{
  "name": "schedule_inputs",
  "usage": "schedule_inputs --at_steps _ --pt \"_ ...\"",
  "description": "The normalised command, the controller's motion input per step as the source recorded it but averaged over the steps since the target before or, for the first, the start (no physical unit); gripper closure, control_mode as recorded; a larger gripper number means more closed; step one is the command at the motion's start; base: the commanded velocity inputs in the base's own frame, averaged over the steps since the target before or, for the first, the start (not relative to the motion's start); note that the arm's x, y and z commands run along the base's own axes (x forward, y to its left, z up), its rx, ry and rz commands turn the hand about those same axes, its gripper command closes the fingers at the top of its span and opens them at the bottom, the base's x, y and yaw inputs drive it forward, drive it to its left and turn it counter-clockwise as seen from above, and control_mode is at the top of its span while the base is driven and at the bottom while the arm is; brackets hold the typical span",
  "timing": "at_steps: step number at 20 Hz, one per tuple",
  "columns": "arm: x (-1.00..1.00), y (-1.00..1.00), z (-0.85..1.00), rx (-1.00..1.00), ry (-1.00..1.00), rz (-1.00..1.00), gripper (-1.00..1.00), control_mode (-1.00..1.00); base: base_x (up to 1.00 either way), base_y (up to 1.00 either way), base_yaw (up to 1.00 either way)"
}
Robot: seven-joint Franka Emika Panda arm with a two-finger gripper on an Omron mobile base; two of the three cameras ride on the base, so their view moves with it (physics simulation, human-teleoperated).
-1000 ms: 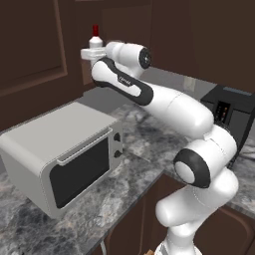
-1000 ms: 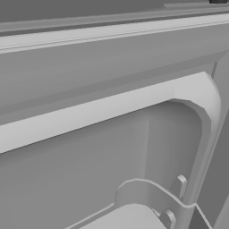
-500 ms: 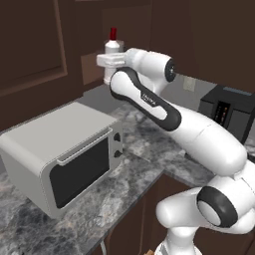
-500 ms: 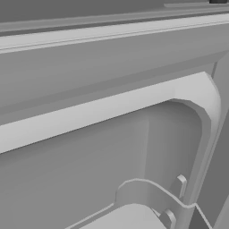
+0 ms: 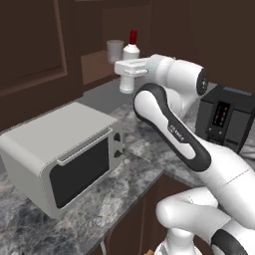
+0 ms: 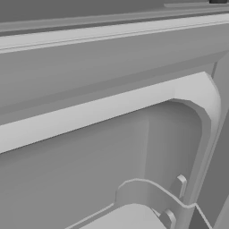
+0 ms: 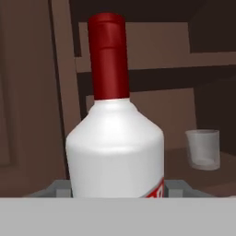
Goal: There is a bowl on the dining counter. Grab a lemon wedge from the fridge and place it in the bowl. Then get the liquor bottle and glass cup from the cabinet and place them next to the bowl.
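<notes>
gripper: sitting closed around the liquor bottle, gripping its white body below the shoulder, out in front of the open cabinet, above the back of the counter
fingers: clamping the bottle from both sides; in the hand view the tips are showing on either side of the bottle's lower body
liquor bottle: standing upright, white body, red neck and cap; hand view is showing it close up, red label edge peeking at lower right
glass cup: sitting on the cabinet shelf, just behind and left of the bottle in the left base view; in the hand view it is showing to the right of the bottle, further back, apart from it
microwave: resting on the counter, lower left, well apart from the gripper
coffee machine: black, standing on the counter at right, behind the arm
right base view: looking at grey moulded surfaces up close, cannot tell what they are
</notes>
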Motion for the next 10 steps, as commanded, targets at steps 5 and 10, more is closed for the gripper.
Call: schedule_inputs --at_steps 5,10 --pt "-0.93 0.00 0.23 0.00 0.13 -0.11 1.00 -1.00 0.00 0.00 0.00" --pt "-0.89 0.00 0.22 0.00 0.16 -0.15 1.00 -1.00 0.00 0.00 0.00"
